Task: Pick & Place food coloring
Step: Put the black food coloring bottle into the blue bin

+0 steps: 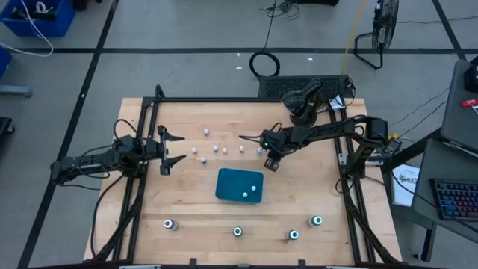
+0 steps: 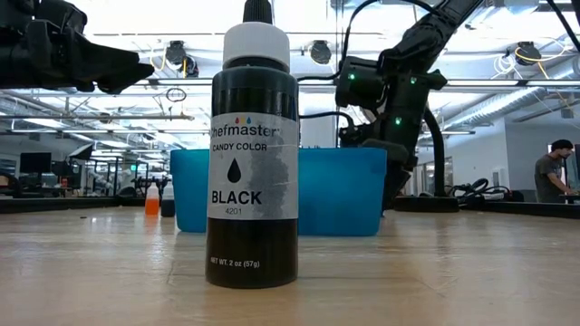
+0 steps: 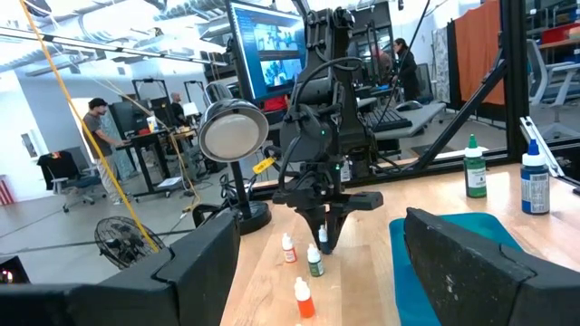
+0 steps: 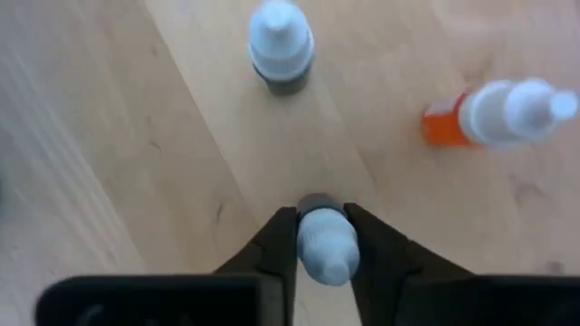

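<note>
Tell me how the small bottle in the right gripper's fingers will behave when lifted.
The small bottle is pinched at its rounded dark body by the right gripper, so it may swivel or slip. It looks tiny, so probably light. Standing narrow like its neighbour, it would likely tip if nudged.

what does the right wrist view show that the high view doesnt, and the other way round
Only the right wrist view shows the right tool shut on a small white-capped bottle, plus an orange bottle nearby. Only the high view shows the teal tray holding two bottles, four bigger bottles near the table's front, and the left tool open, waiting at the left. Both show the wooden table and small bottles on it.
</note>
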`<action>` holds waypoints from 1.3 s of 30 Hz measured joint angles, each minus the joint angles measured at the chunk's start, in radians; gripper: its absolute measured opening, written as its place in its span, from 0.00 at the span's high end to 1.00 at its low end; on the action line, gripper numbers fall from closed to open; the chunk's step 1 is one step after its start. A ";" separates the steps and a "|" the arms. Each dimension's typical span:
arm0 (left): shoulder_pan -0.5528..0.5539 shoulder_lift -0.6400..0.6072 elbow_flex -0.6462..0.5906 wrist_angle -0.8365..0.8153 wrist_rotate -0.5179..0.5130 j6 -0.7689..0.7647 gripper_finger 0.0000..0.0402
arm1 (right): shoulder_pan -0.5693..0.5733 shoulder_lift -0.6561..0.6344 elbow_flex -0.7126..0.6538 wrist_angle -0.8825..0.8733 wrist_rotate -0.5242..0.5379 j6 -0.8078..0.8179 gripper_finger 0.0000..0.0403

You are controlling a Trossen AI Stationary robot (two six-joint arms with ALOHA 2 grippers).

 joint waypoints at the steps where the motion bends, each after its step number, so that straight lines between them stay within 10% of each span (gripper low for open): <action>1: 0.000 0.000 0.000 0.000 0.000 0.000 0.24 | 0.006 -0.005 0.000 0.003 0.001 -0.007 0.86; 14: 0.000 0.000 0.000 0.000 0.000 0.000 0.24 | 0.238 -0.120 0.303 -0.203 0.199 -0.001 0.86; 24: 0.000 0.000 0.000 0.000 0.000 0.000 0.24 | 0.333 0.122 0.753 -0.464 0.215 -0.077 0.86; 39: 0.000 0.000 0.000 0.000 0.000 0.000 0.24 | 0.324 0.354 0.749 -0.462 0.081 -0.131 0.86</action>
